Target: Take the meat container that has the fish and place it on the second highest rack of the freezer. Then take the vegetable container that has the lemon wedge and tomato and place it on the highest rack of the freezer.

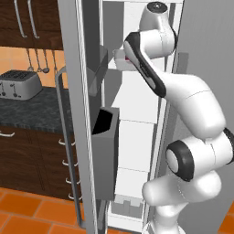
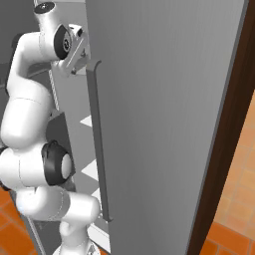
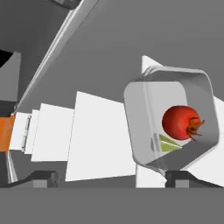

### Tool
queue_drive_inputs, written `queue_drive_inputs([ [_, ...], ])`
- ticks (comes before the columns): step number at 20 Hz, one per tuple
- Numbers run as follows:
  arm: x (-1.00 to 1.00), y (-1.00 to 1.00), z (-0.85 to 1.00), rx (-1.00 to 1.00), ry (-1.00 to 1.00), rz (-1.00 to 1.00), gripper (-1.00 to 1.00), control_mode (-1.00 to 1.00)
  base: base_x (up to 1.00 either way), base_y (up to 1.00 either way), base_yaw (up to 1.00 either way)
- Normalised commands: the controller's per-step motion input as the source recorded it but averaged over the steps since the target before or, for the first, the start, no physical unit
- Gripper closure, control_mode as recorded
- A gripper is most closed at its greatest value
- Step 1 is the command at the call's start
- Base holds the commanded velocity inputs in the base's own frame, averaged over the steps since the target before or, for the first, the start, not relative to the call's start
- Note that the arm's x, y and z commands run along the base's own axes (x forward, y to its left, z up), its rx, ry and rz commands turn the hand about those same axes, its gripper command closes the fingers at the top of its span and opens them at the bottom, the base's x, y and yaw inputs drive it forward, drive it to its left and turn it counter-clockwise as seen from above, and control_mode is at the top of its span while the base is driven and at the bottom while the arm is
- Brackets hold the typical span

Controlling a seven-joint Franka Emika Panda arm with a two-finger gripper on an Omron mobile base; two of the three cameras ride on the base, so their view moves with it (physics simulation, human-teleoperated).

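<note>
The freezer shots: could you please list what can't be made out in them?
- Meat container and second highest rack: not identifiable; left base view, arm blocks the freezer interior.
- Gripper: fingertips barely rise, wide apart.
- Right base view: door hides the shelves.

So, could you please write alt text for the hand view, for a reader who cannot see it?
The vegetable container, a shallow grey tray holding a red tomato and a lemon wedge, sits on a white shelf inside the freezer. The open gripper has a dark fingertip near the tray's edge, and lower white shelves extend to the left.
</note>
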Motion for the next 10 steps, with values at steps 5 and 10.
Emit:
queue_drive_inputs([
  [5, -1.00, -0.03, -0.33, -0.01, -0.18, 0.23, -1.00, -1.00, 0.00, 0.00, 0.00],
  [10, -1.00, -0.35, -0.64, 0.00, -0.19, 0.33, -1.00, -1.00, 0.00, 0.00, 0.00],
])
